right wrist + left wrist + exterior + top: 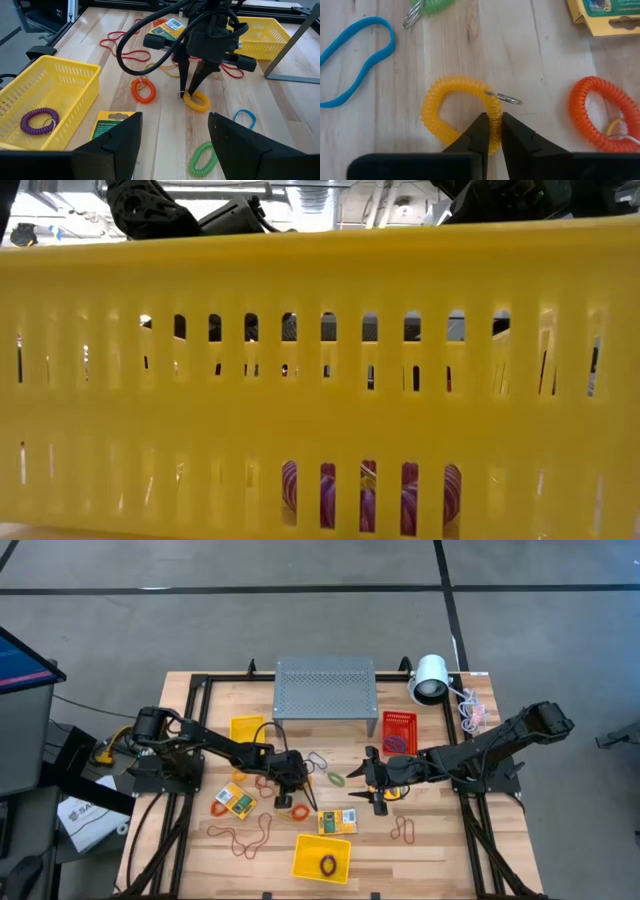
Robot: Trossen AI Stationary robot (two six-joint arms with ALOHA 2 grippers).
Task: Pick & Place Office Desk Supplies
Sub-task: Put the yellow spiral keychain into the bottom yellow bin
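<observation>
A yellow spiral coil loop (457,112) with a small metal ring lies flat on the wooden table. My left gripper (493,131) is shut on it, and the right wrist view shows that gripper (192,90) coming down onto the loop (197,101). An orange coil (600,116), a blue rubber band (355,60), a green coil (202,157) and a yellow-and-green crayon box (605,17) lie close by. My right gripper (172,142) hangs open above the table right of centre (373,790), holding nothing. My left gripper pinches the yellow coil loop's strand (495,114) between its two fingers, just beside the metal ring. The fingers slant down from the table's left side and lie across the strand. The loop still lies flat on the table.
A yellow basket (322,858) at the near edge holds a purple coil (40,120) and fills the low view (320,330). Behind stand another yellow basket (247,730), a red basket (399,730), the grey stand (325,688) and a white lamp (430,678). Red bands (245,835) lie loose.
</observation>
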